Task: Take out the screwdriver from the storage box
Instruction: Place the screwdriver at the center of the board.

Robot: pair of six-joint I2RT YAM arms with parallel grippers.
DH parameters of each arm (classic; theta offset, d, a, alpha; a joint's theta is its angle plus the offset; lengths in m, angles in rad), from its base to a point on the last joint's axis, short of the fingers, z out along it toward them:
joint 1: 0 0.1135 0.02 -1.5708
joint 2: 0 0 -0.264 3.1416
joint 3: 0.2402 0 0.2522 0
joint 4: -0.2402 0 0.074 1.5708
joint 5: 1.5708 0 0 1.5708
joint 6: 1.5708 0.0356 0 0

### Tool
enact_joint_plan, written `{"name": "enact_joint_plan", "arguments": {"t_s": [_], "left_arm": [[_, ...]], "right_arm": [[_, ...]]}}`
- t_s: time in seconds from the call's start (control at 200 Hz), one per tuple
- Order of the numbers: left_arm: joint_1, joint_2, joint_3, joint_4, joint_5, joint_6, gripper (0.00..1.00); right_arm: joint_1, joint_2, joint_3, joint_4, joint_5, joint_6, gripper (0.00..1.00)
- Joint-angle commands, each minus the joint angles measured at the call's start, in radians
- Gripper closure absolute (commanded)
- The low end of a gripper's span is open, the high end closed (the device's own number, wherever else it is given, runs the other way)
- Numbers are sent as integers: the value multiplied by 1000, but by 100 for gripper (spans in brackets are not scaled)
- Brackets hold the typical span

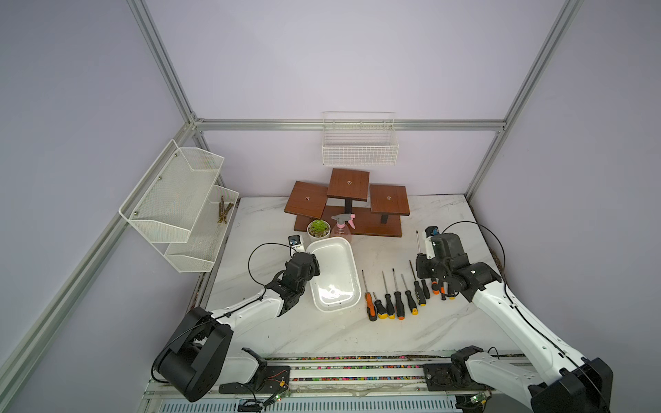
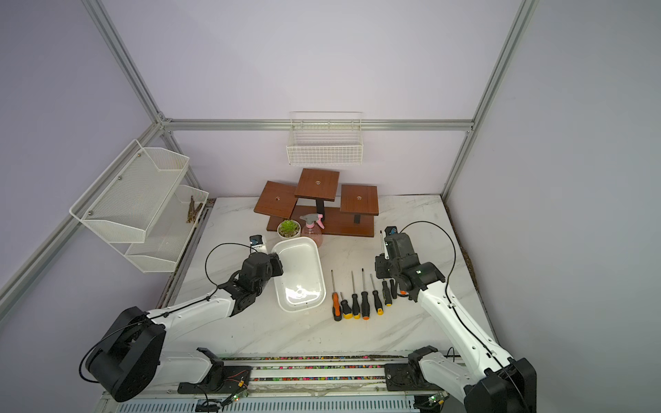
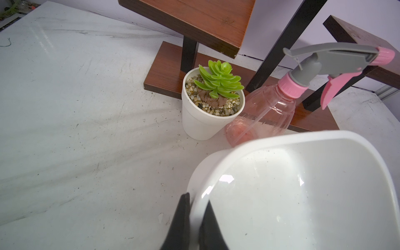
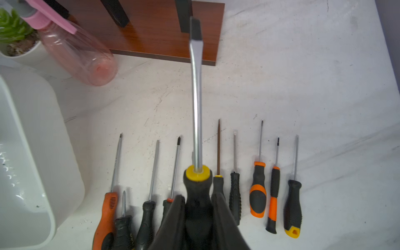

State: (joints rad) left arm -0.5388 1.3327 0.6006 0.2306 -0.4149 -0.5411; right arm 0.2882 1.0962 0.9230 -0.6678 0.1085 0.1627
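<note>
**Take-out step, late stage.** The right jaws stand narrow, clamped on the black handle of the screwdriver (image 4: 196, 108). It is out of the storage box (image 1: 334, 275), held above the row of screwdrivers (image 1: 397, 300) on the tabletop (image 1: 322, 332), right of the box. Its long axis runs near to far — handle in the jaws, flat blade pointing far — roughly parallel to the shafts below. The left jaws are shut on the box's left rim; the box interior shows no tool. Judgement: the coming move is a set-down, calling for a carry farther right, past the row's right end, then a descent by the right arm, the tool lying in line with the row
</note>
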Motion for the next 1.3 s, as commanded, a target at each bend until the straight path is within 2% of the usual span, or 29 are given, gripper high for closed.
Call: {"name": "enact_joint_plan", "arguments": {"t_s": [0.0,0.3,0.51,0.82,1.14,1.295], "left_arm": [[0,-23,-5,19,-15,-3,100],[3,-43,-26,32,-17,-11,100],[12,-42,-31,46,-7,-12,100],[16,-52,-45,59,7,-13,100],[59,-43,-48,70,51,-35,100],[77,-28,-43,78,79,-37,100]], "right_arm": [[-82,11,30,-7,-73,-80,100],[-242,97,60,-3,-101,-66,100],[-295,152,72,-16,0,-95,100],[-361,311,122,-26,129,-161,100],[-457,428,128,-19,197,-232,100],[-486,437,112,-14,201,-251,100]]}}
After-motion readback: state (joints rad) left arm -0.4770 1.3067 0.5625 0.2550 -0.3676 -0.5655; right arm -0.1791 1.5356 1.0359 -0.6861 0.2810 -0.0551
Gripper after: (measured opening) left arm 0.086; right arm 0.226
